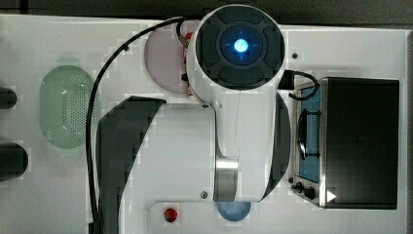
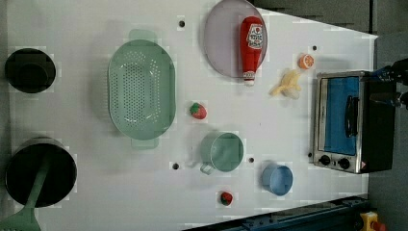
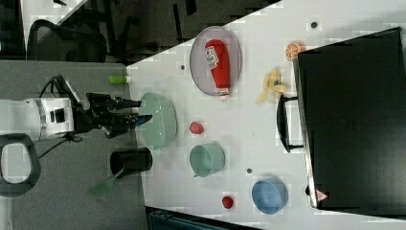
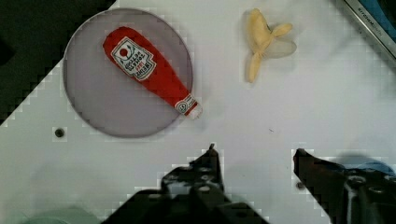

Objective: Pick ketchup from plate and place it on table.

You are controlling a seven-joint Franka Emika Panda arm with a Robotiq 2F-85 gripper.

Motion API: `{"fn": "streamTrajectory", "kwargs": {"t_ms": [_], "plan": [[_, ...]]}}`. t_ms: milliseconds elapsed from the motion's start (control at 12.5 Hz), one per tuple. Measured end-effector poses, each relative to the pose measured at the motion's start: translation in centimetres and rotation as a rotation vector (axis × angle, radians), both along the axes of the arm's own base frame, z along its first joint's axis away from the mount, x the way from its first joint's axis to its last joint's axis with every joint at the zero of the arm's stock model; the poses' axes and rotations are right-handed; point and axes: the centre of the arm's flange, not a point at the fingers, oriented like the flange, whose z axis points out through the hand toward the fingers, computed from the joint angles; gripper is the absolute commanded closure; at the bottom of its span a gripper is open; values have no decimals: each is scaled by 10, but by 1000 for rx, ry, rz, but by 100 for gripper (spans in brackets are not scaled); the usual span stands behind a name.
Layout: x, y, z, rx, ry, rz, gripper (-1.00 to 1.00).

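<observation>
Black fingers [image 4: 210, 168] of the end effector [image 4: 254, 154] sit closest to the wrist camera, spread well apart with bare white desk [image 4: 233, 126] between them and nothing in their hold. Beyond them, the ketchup [image 4: 149, 72] lies on its side across the mauve-grey plate [image 4: 93, 107], its white-capped tip poking just past the plate's rim onto the desk. A peeled banana [image 4: 264, 42] rests well apart from the bottle. Seen from the left view, the plate sits at the upper middle of the frame with the ketchup on its right half, cap pointing down the frame; a green perforated basket [image 2: 140, 91] fills the centre left, a strawberry [image 2: 198, 111] lies just beside the basket, a green cup [image 2: 222, 151] sits below that, and a blue dish [image 2: 277, 179] lower right. An orange slice [image 2: 305, 61] lies near the banana, and a toaster oven [image 2: 344, 120] stands at the right edge. From the right view, the arm [image 3: 33, 120] reaches in from the left of the frame, its end effector hovering high above the middle of the desk, near the plate.
</observation>
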Motion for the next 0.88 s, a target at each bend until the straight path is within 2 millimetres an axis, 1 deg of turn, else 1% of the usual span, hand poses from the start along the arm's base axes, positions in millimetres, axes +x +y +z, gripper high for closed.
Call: {"fn": "streamTrajectory", "kwargs": {"t_ms": [80, 160, 240, 320, 400, 480, 560, 640, 720, 800, 880], "plan": [[-24, -4, -5, 5, 99, -9, -58], [-48, -11, -4, 7, 154, -24, -81], [-64, -20, 5, 9, 155, -44, -99], [-73, -26, 20, 13, 129, -60, -100], [-77, -31, 35, 20, 92, -73, -100], [-78, -33, 46, 26, 60, -79, -100], [-76, -32, 52, 26, 35, -79, -100], [-72, -30, 51, 25, 28, -74, -100], [-65, -26, 43, 23, 39, -66, -100], [-54, -22, 30, 24, 44, -56, -100], [-39, -16, 12, 25, 49, -44, -100]]}}
